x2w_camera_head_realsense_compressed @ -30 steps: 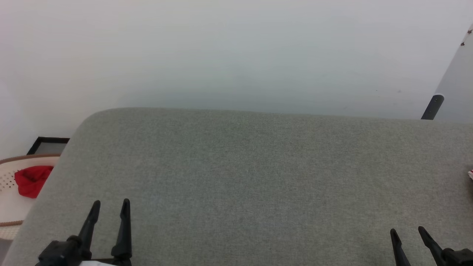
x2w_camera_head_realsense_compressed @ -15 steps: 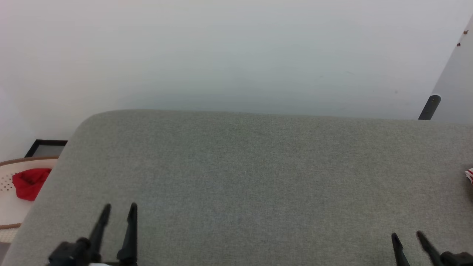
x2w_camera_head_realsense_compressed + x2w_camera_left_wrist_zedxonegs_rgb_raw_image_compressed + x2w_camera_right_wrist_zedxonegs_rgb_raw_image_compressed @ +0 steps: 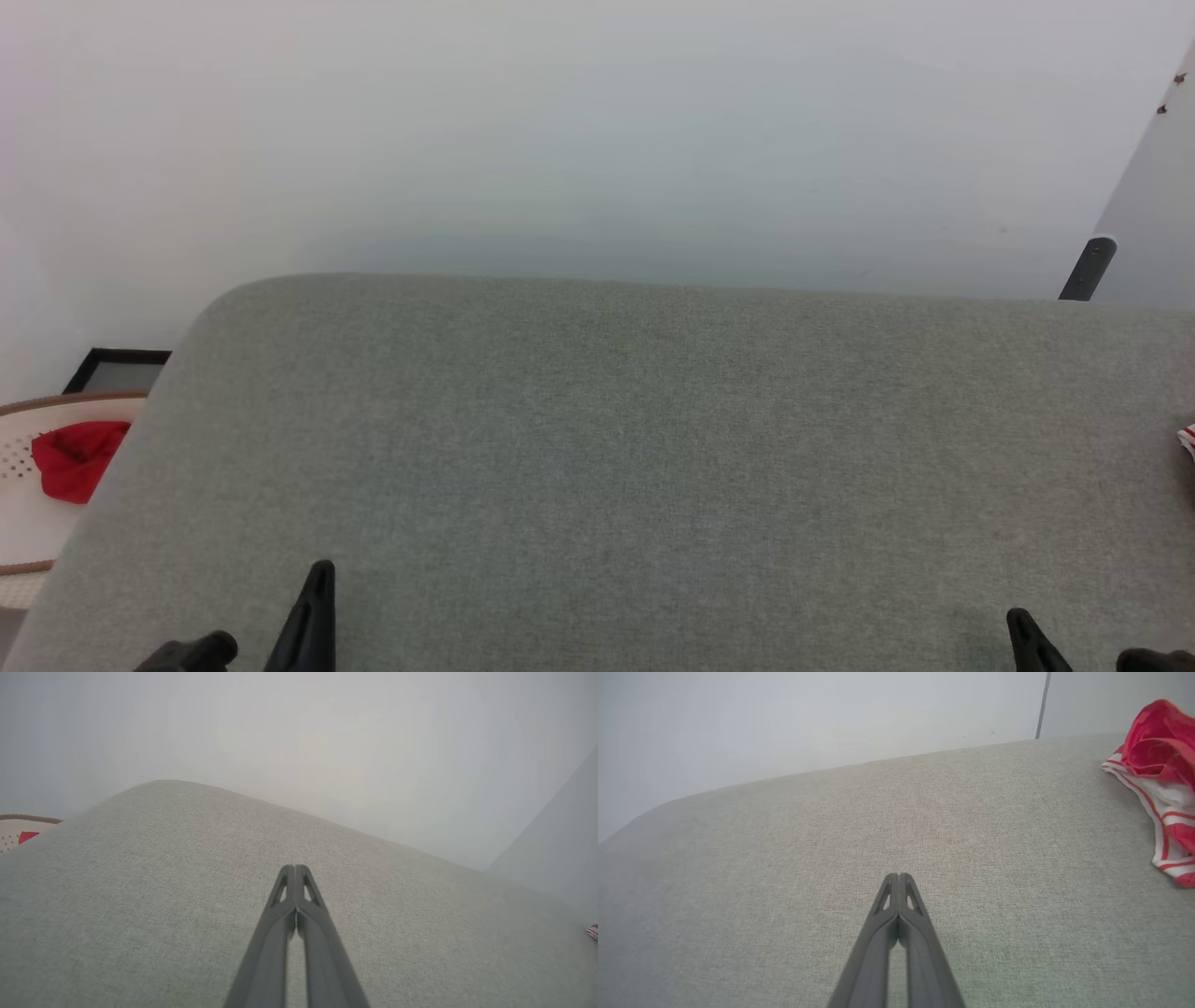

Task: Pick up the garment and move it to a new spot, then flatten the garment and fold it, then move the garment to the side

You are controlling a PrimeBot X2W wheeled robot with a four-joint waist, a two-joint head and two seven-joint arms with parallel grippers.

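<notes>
The garment [image 3: 1160, 784], red with white and red-striped trim, lies bunched at the right end of the grey cushioned surface [image 3: 616, 448]. A sliver of the garment [image 3: 1188, 441] peeks in at the head view's right edge, and the garment [image 3: 593, 931] shows as a small striped bit in the left wrist view. My left gripper [image 3: 317, 583] sits at the lower left, and the left gripper [image 3: 295, 870] has its fingers pressed together with nothing between them. My right gripper [image 3: 1022, 623] is at the lower right, and the right gripper [image 3: 899, 878] is likewise shut and empty, well left of the garment.
A plain red cloth [image 3: 73, 457] lies in a pale round basket [image 3: 28, 532] off the surface's left end, beside a dark frame [image 3: 117, 370]. A white wall stands behind. A dark leg [image 3: 1088, 269] shows at the far right.
Both grippers have gone from open to shut and dropped lower in the head view. The garment has not moved.
</notes>
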